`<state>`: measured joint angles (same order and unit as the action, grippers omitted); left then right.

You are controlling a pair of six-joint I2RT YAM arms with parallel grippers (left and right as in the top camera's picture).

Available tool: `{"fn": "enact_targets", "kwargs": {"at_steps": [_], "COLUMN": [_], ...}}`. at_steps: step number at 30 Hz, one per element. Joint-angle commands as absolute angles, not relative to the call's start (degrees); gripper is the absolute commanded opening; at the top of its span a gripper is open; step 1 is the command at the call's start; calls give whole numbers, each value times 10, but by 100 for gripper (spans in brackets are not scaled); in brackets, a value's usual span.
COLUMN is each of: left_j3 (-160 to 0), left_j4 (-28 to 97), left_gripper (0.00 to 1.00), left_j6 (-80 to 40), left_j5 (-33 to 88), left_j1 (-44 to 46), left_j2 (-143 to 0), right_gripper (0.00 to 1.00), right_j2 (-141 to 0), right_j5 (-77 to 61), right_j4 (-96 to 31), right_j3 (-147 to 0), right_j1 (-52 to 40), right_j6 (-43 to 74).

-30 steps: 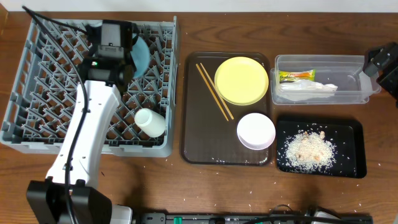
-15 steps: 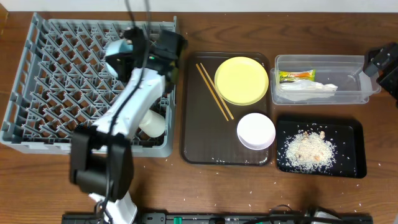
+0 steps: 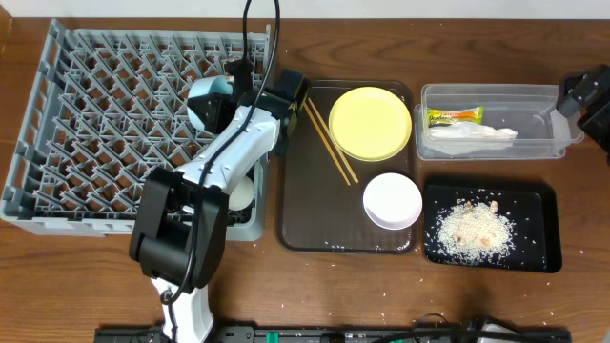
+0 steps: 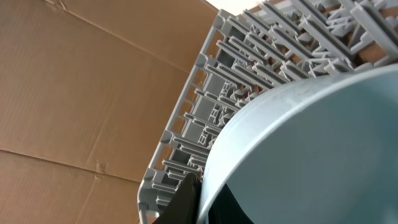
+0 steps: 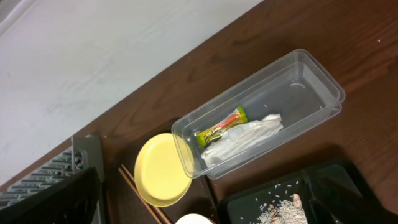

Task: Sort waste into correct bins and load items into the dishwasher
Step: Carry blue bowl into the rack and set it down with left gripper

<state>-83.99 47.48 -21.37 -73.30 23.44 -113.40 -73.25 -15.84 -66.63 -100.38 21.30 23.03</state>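
Brown wood table [image 3: 315, 286]: grey dish rack [image 3: 86, 124] on the left. Over the rack's right side, light-blue bowl [image 3: 208, 103], rim pinched by left gripper [image 3: 233, 95]. At the far-right edge, right gripper [image 3: 583, 93] spread apart, near the clear tub [image 3: 548, 116].

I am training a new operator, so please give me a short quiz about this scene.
1. True or false: the snack wrapper lies in the clear tub.
2. What does the left gripper hold? A) yellow plate B) light-blue bowl C) white cup
3. Fill in: the rice scraps lie in the ____ tray.
Key: 1 true; 2 B; 3 black tray.
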Motion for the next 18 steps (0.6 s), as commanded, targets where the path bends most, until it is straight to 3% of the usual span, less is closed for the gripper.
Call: {"fn": "enact_targets", "kwargs": {"at_steps": [1, 15, 17, 18], "left_j3": [-842, -842, -842, -842], "left_j4": [494, 542, 550, 554], "left_gripper": [7, 8, 17, 27], "left_j6": [-253, -254, -253, -253], "left_j5": [-719, -557, -534, -523], "left_j1": [236, 253, 262, 265], "left_j2": [-1138, -1138, -1138, -1137], "right_gripper": [99, 99, 99, 99], "right_j2": [-732, -732, -732, -733], "right_j5": [-159, -159, -159, -159], "right_j4": [-667, -667, -667, -667], "right_j3": [-1003, -1003, -1003, -1003], "right_j1": [217, 217, 217, 217], "right_j6": [231, 231, 231, 231]}}
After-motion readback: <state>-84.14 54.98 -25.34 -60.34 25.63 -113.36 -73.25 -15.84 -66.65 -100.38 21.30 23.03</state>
